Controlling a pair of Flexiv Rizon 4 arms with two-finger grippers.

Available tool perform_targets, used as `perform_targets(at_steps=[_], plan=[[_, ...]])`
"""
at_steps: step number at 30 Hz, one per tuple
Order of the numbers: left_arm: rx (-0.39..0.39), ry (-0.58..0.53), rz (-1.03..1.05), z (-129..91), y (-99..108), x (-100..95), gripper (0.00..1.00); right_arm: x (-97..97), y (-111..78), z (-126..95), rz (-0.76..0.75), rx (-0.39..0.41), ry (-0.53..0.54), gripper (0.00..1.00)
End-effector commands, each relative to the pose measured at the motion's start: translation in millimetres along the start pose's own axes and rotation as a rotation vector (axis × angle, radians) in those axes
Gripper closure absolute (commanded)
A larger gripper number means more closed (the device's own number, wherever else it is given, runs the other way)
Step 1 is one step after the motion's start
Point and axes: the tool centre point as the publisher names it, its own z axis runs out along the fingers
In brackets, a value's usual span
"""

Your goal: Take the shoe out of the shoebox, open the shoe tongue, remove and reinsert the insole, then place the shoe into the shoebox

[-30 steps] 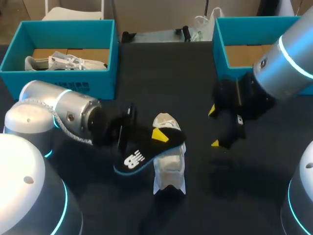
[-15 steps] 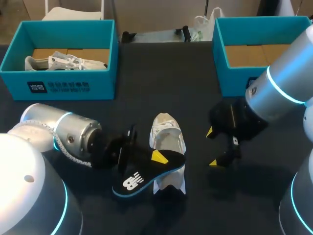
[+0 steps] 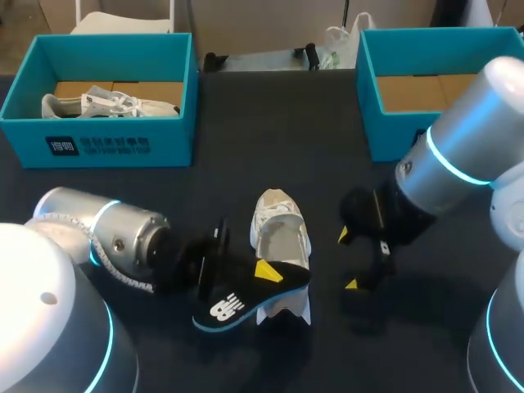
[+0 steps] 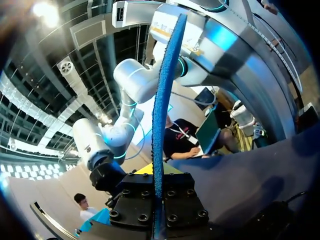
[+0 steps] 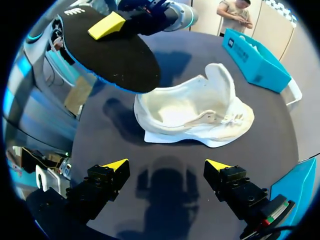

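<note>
A white shoe (image 3: 282, 241) lies on the dark table (image 3: 270, 123) with its opening facing up. My left gripper (image 3: 260, 278) is shut on a black insole (image 3: 237, 299) with a blue edge, held just over the shoe's near end. In the left wrist view the insole (image 4: 162, 110) stands edge-on between the fingers of the left gripper (image 4: 158, 185). My right gripper (image 3: 348, 260) hangs open just right of the shoe, holding nothing. The right wrist view shows the shoe (image 5: 200, 112) ahead of the right gripper (image 5: 167, 167), with the insole (image 5: 110, 50) hovering beyond it.
A teal shoebox (image 3: 123, 146) at the back left holds a second white shoe (image 3: 106, 105). Another teal shoebox (image 3: 393, 135) stands at the back right, close behind my right arm. Bare tabletop lies between the two boxes.
My left arm has brought the insole down toward the near end of the shoe. My right gripper has moved down toward the table, staying open.
</note>
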Motion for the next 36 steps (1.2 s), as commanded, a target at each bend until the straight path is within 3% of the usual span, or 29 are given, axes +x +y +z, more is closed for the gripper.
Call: perform_targets(at_steps=[1, 12, 19, 36], plan=[[0.01, -0.038, -0.011, 4, 1, 12.1, 1.0, -5.6, 3.0, 32, -0.005, 0.006, 0.02, 0.0], [-0.013, -0.057, -0.016, 6, 5, 19.4, 1.0, -12.6, -7.0, 48, 0.105, 0.057, 0.022, 0.0], [-0.084, -0.073, 0.038, -3, 8, 18.9, 1.0, -15.0, 0.5, 53, 0.13, 0.071, 0.006, 0.0], [-0.147, -0.099, 0.029, -16, 25, 14.6, 1.0, -11.3, 10.9, 52, 0.144, 0.09, -0.012, 0.0]])
